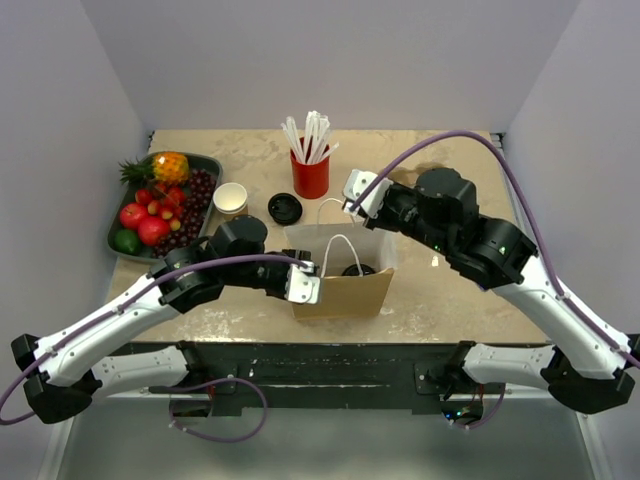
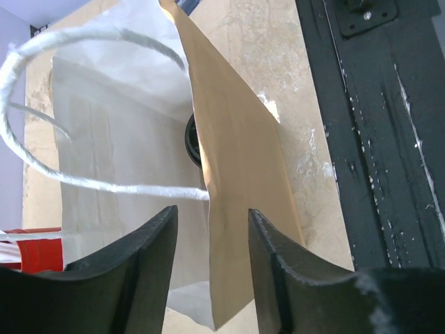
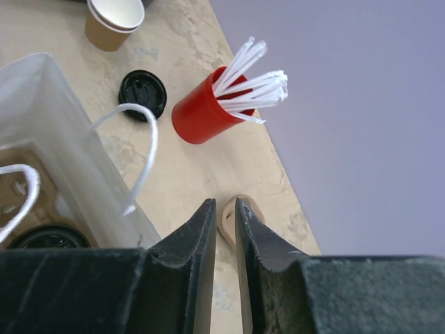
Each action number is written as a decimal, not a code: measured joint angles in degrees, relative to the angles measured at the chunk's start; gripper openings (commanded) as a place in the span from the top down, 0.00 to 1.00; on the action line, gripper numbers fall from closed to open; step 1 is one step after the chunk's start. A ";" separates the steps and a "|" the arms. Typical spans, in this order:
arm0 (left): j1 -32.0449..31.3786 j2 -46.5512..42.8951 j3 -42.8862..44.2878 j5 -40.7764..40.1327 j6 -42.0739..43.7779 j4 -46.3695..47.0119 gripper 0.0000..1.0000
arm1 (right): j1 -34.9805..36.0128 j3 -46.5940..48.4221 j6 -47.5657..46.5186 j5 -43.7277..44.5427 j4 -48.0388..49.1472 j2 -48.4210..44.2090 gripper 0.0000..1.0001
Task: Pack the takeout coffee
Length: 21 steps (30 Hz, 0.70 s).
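One coffee (image 1: pixel 352 269) sits inside bag (image 1: pixel 345 296), lid up. Likely light, thin-walled, crushable; hold gently round body. Left gripper (image 2: pixel 212 211) spread astride bag's near wall. Right gripper (image 3: pixel 224 203) behind bag, barely parted, empty.

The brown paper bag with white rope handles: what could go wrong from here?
The left gripper stands open astride a wall of the brown paper bag; a sideways retreat could drag or tip it, with the black-lidded tan paper cup inside. The right gripper hangs near a white rope handle and might snag it.
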 measured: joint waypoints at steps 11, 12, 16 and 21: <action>0.02 0.52 13.60 -4.63 -1.36 -3.82 0.25 | -12.35 8.48 9.90 -7.80 2.43 11.69 0.55; 0.28 0.31 14.84 -6.82 -1.73 -3.50 0.22 | -14.88 11.56 11.63 -9.81 2.86 14.60 0.53; 5.31 -1.16 15.85 -13.79 -4.59 -0.46 0.12 | -24.59 22.64 18.05 -17.40 3.63 26.73 0.55; 22.14 2.54 17.09 -15.37 -11.69 4.76 0.13 | -32.98 31.15 26.88 -29.68 3.39 42.32 0.58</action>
